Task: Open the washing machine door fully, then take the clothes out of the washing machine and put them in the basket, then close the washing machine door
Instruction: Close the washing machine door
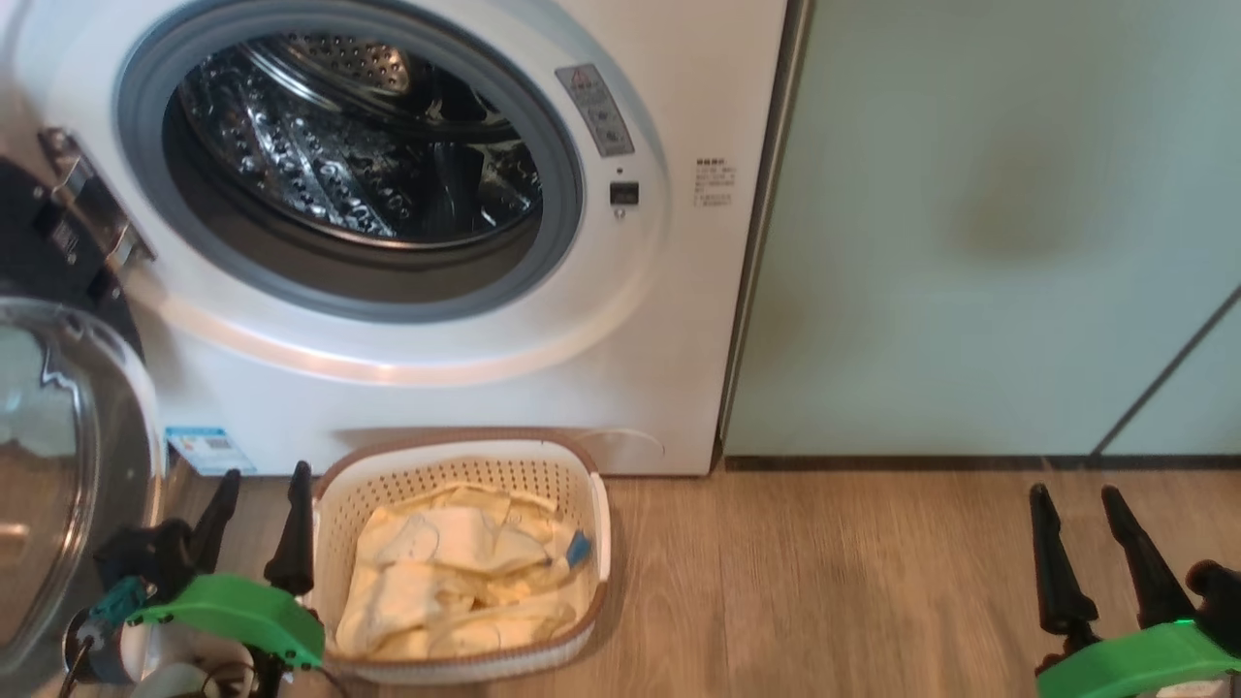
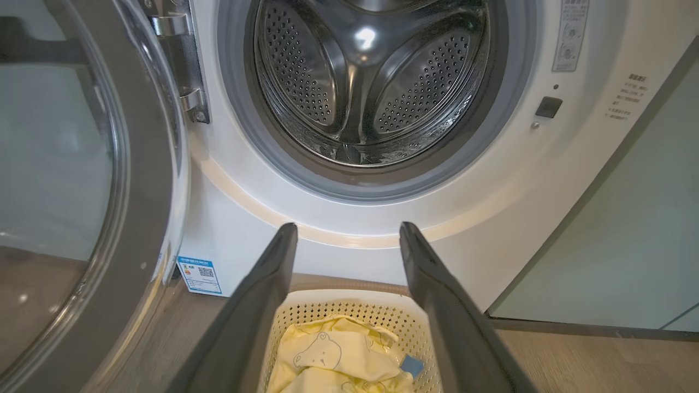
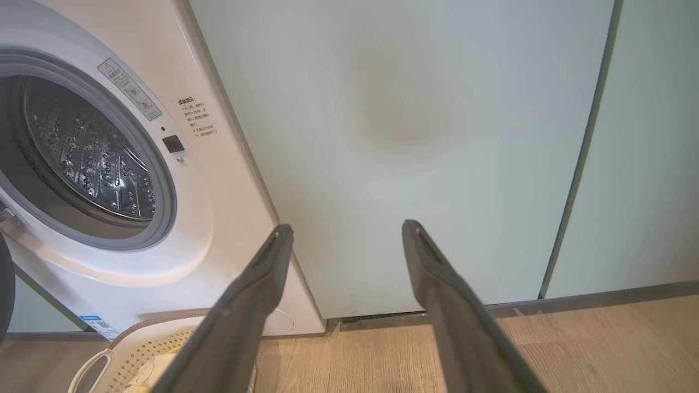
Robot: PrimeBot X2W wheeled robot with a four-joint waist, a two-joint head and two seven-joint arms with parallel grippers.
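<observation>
Washing machine door [image 1: 58, 465] swung open at left, glass bowl facing out, hinge side against the washing machine [image 1: 620, 368]. Steel drum [image 1: 359, 145] exposed inside the grey ring. Basket [image 1: 427, 480] on the wood floor [image 1: 824, 582] right in front of the machine, below the drum opening. Clothes [image 1: 456, 582], pale yellow with bear print, piled inside the basket. Left gripper [image 1: 266, 472] just beside the basket's left side, fingers spread wide, holding nothing. Right gripper [image 1: 1074, 491] well apart to the right, before the pale green cabinets [image 1: 970, 242], fingers wide, empty.
</observation>
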